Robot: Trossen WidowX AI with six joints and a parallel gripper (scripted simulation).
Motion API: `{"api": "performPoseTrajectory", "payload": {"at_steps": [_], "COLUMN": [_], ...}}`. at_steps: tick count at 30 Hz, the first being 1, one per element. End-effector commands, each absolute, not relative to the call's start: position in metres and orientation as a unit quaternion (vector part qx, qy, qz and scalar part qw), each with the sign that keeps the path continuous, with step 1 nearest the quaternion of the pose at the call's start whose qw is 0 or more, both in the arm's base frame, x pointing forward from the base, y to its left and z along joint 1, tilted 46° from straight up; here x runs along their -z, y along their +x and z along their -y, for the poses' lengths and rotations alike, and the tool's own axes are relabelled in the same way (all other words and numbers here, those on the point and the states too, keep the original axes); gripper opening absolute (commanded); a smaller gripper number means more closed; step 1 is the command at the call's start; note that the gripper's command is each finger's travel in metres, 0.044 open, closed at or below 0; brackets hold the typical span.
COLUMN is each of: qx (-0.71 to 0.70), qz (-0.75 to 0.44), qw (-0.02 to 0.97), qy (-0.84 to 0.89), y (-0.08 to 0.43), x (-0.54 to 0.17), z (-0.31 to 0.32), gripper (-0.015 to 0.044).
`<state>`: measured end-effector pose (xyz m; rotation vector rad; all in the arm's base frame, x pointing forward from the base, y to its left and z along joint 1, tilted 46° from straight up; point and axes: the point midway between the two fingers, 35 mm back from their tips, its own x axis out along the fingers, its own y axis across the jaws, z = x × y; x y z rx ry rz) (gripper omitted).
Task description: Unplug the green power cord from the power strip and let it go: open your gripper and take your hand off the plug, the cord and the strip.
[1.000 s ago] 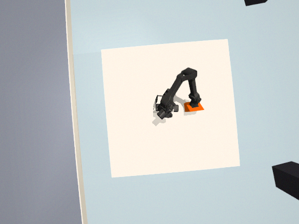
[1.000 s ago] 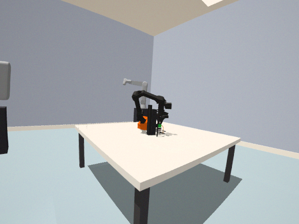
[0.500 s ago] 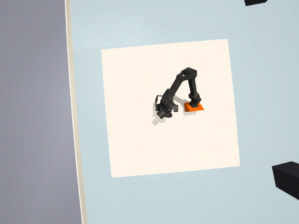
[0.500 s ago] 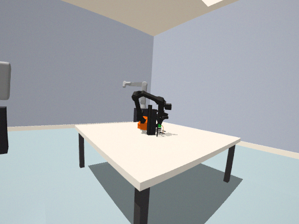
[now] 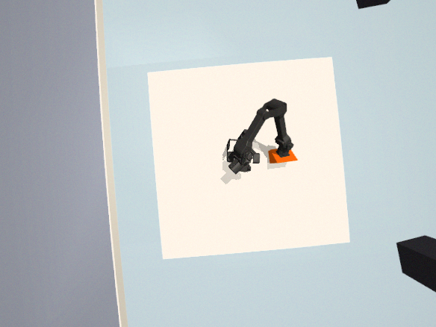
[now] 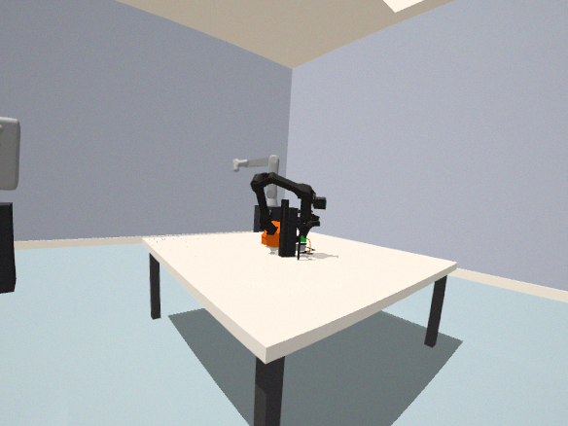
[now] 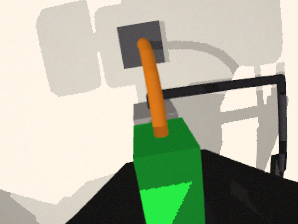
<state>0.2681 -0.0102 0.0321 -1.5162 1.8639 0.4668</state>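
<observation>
The green plug point(image 6: 302, 239) point(image 7: 169, 150) is a green block with a brighter green patch on its side. My gripper point(image 7: 166, 166) is shut on it, with a black finger on each side. The orange cord point(image 6: 310, 243) point(image 7: 154, 82) rises from the plug's end and runs to a dark grey square block point(image 7: 131, 55). A grey piece point(image 7: 155, 111), possibly part of the power strip, shows just past the plug. Most of the strip is hidden, and I cannot tell whether the plug is seated in it. In the top view, my arm covers the plug and cord.
A black wire frame point(image 5: 228, 149) point(image 7: 225, 86) stands close beside the plug. A tall black block point(image 6: 287, 230) stands near it. My arm's orange base point(image 5: 276, 157) point(image 6: 268, 238) is on the white table point(image 5: 194, 216) point(image 6: 272, 297). A grey arm point(image 6: 272, 175) stands behind the table.
</observation>
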Motion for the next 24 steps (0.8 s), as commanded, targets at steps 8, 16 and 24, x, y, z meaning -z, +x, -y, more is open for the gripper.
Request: {"api": "performPoseTrajectory", "payload": {"at_steps": [8, 16, 24], "qx": [-0.182, -0.182, -0.182], "qz": [-0.713, -0.712, -0.712], "qw": [0.346, 0.346, 0.346], "qy": [-0.583, -0.583, -0.583], "y": [0.277, 0.281, 0.285], "x": [-0.018, -0.01, -0.003], "z": [-0.007, -0.016, -0.026], "gripper": [0.0, 0.0, 0.0]}}
